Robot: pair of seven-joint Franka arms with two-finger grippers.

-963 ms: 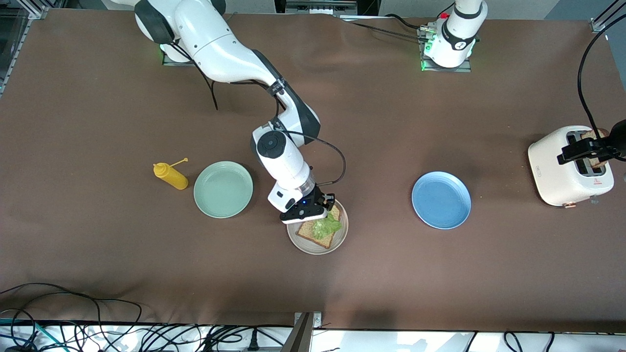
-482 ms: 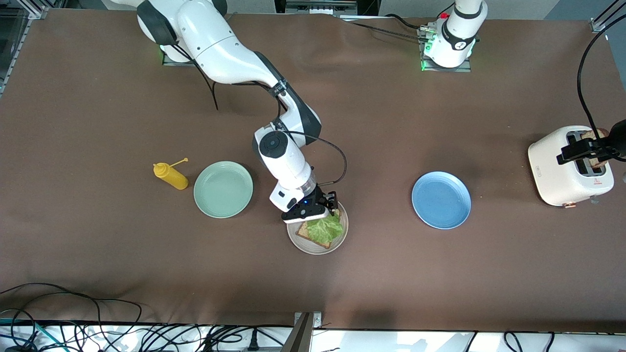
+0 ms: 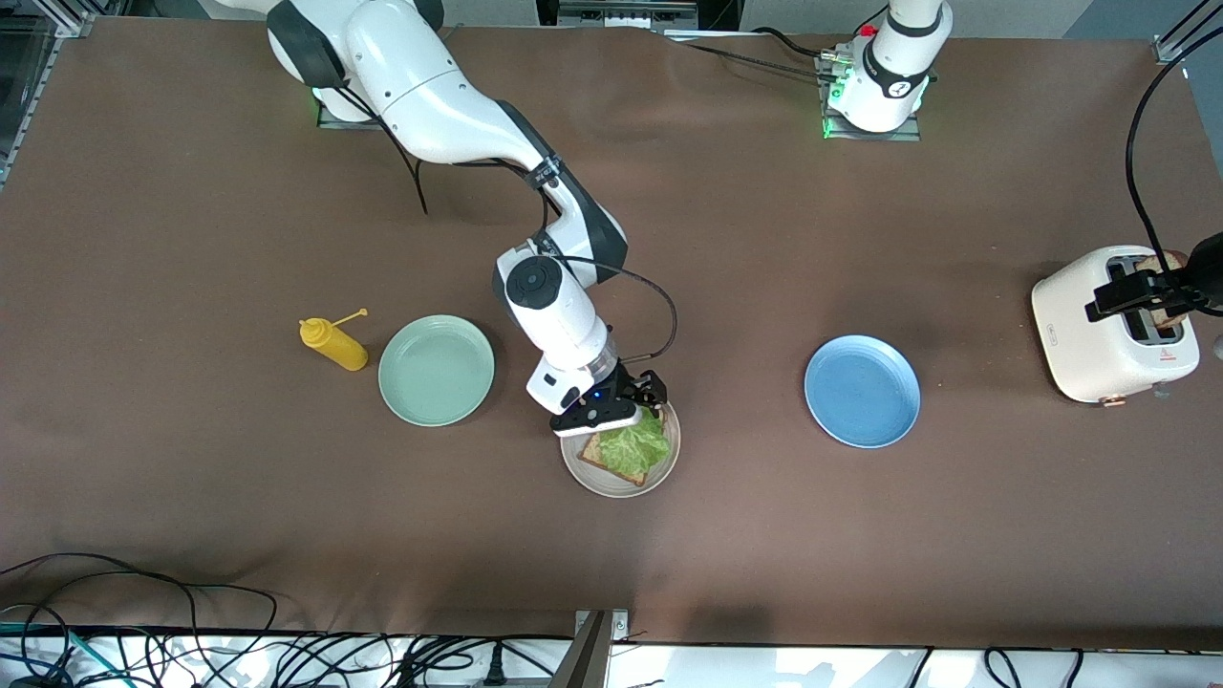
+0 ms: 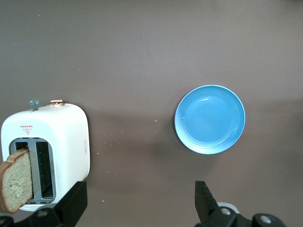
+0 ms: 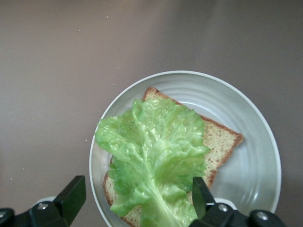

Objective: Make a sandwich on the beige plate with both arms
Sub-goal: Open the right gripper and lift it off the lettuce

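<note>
The beige plate (image 3: 594,477) holds a slice of brown bread (image 3: 596,451) with a green lettuce leaf (image 3: 632,445) lying flat on it. My right gripper (image 3: 642,396) is open just above the plate's edge nearest the robots, with nothing in it. In the right wrist view the lettuce (image 5: 156,151) covers most of the bread (image 5: 221,141) on the plate (image 5: 248,182), between my open fingers (image 5: 71,196). My left gripper (image 3: 1142,291) is open over the white toaster (image 3: 1089,334). A second bread slice (image 4: 16,182) sticks up from a toaster slot.
A blue plate (image 3: 862,390) lies between the beige plate and the toaster. A mint green plate (image 3: 437,370) and a yellow squeeze bottle (image 3: 334,344) lie toward the right arm's end. Cables run along the table's front edge.
The lettuce, bunched under my right gripper a second ago, now lies spread flat on the bread. The right gripper has let go of it. The left arm has not moved.
</note>
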